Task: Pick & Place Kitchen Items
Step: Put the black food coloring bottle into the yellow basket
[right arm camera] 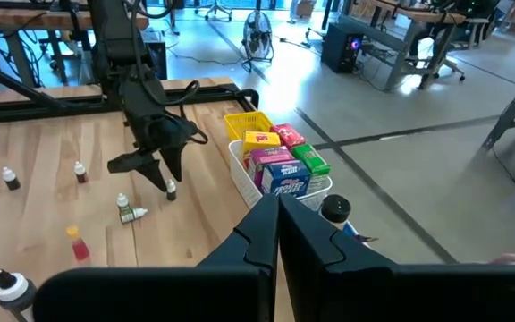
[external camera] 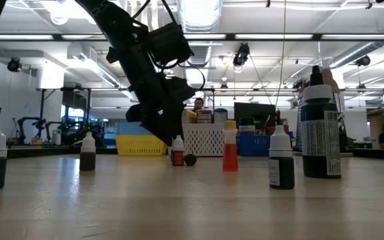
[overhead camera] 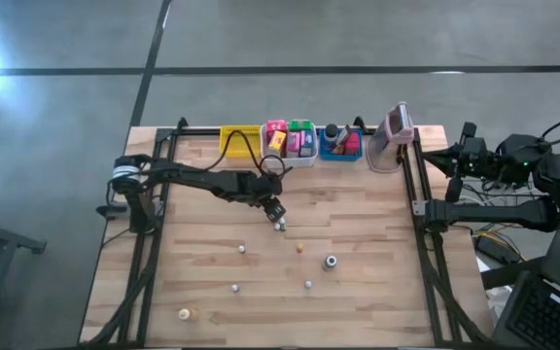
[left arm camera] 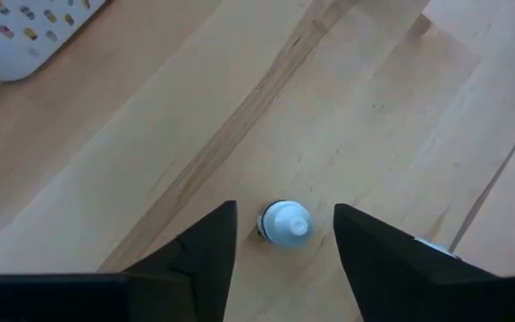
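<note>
The left gripper (overhead camera: 276, 210) hung just in front of the white bin (overhead camera: 290, 142), low over the tabletop (overhead camera: 377, 262), with its fingers (left arm camera: 206, 255) spread and pointing down on either side of a small dropper bottle (left arm camera: 285, 224). In the left wrist view the bottle's white cap sat squarely in the gap between the two fingers, with bare wood showing on both sides, so neither pad was pressing on it yet. The bottle stood upright, its long axis running up toward the wrist, which means a straight closing of the fingers should catch it across the cap or neck; a squeeze set too high could slip off the cap, or a lopsided one could tip the bottle.

The left arm was plainly the nearer one. The right gripper (right arm camera: 278, 234) waited well off to the side of the white bin, beyond the tabletop's right rail, with its fingers pressed together and holding nothing.

Room for moving looked good. The wood around the bottle was open except for another small bottle just beside the right finger, and the rest were scattered farther out from the white bin, well apart from this one. The white bin, already packed with coloured packets (right arm camera: 282, 164), lay only a short way beyond the fingers, flanked by the yellow bin (overhead camera: 238, 142) and the blue bin (overhead camera: 339, 144), so a lift would need to clear the bin's wall.
</note>
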`<control>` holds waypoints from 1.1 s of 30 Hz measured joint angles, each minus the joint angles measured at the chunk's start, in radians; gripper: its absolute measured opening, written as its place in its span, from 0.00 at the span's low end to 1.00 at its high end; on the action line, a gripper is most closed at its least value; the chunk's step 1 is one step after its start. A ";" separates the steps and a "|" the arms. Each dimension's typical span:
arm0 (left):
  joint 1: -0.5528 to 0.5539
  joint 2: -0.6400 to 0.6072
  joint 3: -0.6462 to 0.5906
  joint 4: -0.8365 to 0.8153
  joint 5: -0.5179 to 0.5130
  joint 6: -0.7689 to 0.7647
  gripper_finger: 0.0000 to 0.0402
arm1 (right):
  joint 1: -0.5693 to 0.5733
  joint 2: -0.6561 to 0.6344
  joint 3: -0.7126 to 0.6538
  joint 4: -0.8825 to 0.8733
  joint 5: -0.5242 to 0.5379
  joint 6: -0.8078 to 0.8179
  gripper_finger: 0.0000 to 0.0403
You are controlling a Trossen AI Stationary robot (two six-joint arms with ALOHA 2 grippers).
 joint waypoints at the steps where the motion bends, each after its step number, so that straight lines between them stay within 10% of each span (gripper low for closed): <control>1: 0.000 0.000 0.000 -0.001 0.000 0.000 0.47 | 0.000 0.000 0.000 0.000 0.000 -0.001 0.02; 33: 0.000 -0.013 0.000 -0.012 0.008 0.026 0.22 | 0.000 0.000 0.000 0.000 0.000 -0.001 0.02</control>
